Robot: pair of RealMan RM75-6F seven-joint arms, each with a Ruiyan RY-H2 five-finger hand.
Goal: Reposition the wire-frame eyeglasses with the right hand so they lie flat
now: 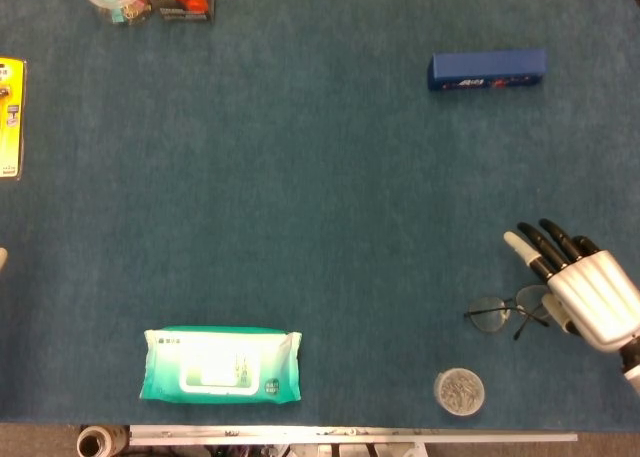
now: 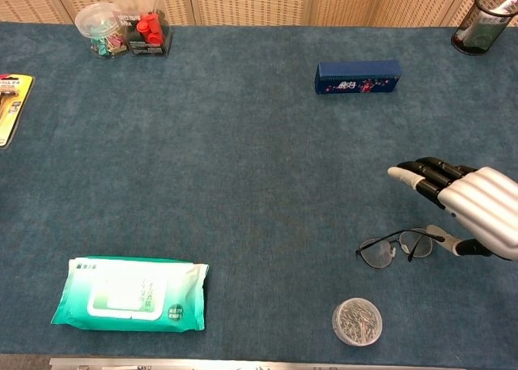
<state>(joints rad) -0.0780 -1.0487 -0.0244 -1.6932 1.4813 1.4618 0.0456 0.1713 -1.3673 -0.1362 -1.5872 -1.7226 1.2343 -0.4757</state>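
Note:
The wire-frame eyeglasses [image 1: 498,313] [image 2: 394,248] sit on the blue cloth near the front right, with one temple sticking out at an angle. My right hand [image 1: 582,295] [image 2: 472,210] hovers at their right end, open and holding nothing, its fingers stretched out together toward the upper left. In the chest view the thumb reaches the right lens rim; I cannot tell whether it touches. In the head view the hand covers part of the right lens. A fingertip of my left hand shows at the left edge of the head view.
A small round tub of pins [image 1: 458,391] [image 2: 356,321] stands just in front of the glasses. A blue box [image 1: 488,69] [image 2: 357,76] lies at the back, a wet-wipes pack [image 1: 220,365] [image 2: 129,293] at the front left, a mesh pen cup [image 2: 481,18] far right.

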